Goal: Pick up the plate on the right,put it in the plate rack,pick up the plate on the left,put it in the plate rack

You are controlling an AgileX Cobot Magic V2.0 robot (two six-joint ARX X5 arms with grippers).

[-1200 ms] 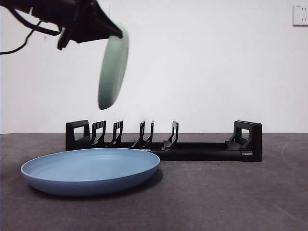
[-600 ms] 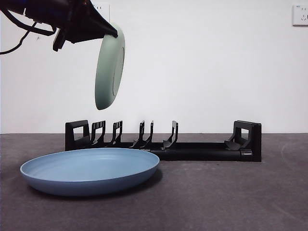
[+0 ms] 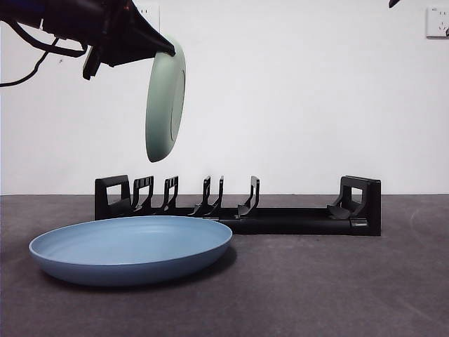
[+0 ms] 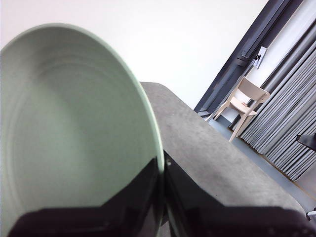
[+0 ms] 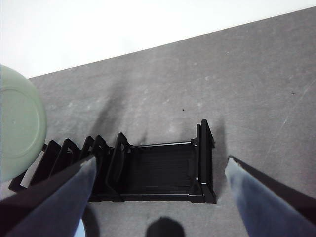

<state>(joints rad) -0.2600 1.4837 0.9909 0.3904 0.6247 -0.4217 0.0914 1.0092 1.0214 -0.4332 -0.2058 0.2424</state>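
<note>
Up near the top left of the front view, the left gripper (image 3: 170, 48) has its jaws clamped on the rim of a pale green plate (image 3: 165, 102), one jaw on each face as the left wrist view shows (image 4: 162, 170). The green plate (image 4: 74, 133) hangs on edge, almost upright, in the air above the left end of the plate rack (image 3: 238, 207) and clear of its prongs. The plate rack sits on the dark grey counter (image 3: 337, 281) in front of a white wall, its upright prongs bunched toward the left and a blocky loop at each end. A blue plate (image 3: 131, 248) lies flat on the counter just in front of the rack's left half, nearer the camera. The right gripper (image 5: 163, 170) hovers high over the rack (image 5: 148, 170) with its jaws spread wide and nothing between them; from there the green plate (image 5: 19, 123) shows beside the rack's far end.
</note>
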